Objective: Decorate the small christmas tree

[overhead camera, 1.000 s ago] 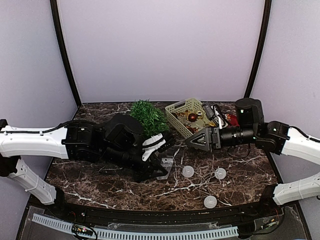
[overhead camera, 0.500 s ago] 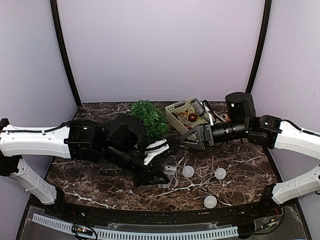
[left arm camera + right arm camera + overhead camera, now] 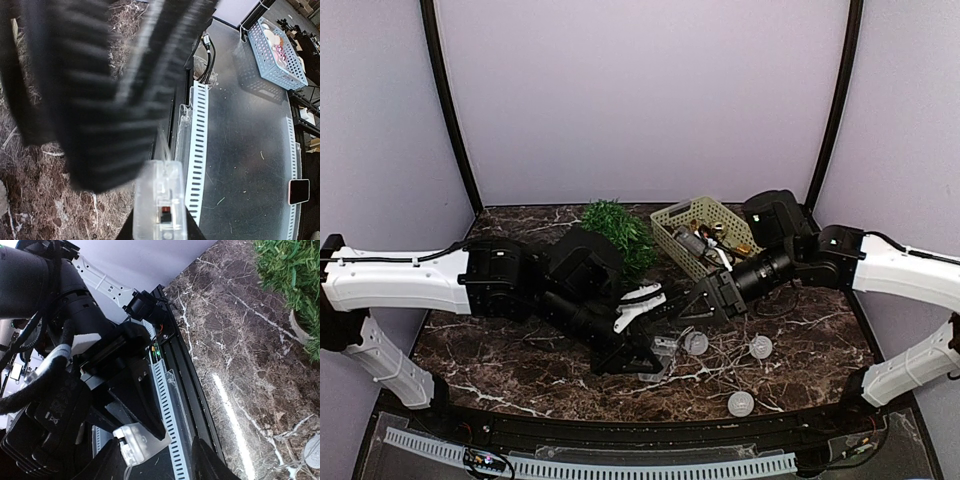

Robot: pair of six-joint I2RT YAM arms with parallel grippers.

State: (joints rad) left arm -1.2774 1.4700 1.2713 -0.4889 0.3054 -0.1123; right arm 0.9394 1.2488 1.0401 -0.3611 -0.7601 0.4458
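left gripper (image 3: 650,352) clamps a clear plastic box (image 3: 160,200) near the front edge of the table (image 3: 520,372); right gripper (image 3: 678,308) gapes beside it.

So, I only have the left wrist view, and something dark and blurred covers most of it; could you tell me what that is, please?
Observer: It looks like the right gripper, jaws open, close beside the clear box that the left gripper holds.
Operator: Thank you; what else is out of my sight?
Observer: The small christmas tree stands upright at the back, beside the basket.
Operator: And any ornaments?
Observer: Three clear balls lie on the table, one near the box.
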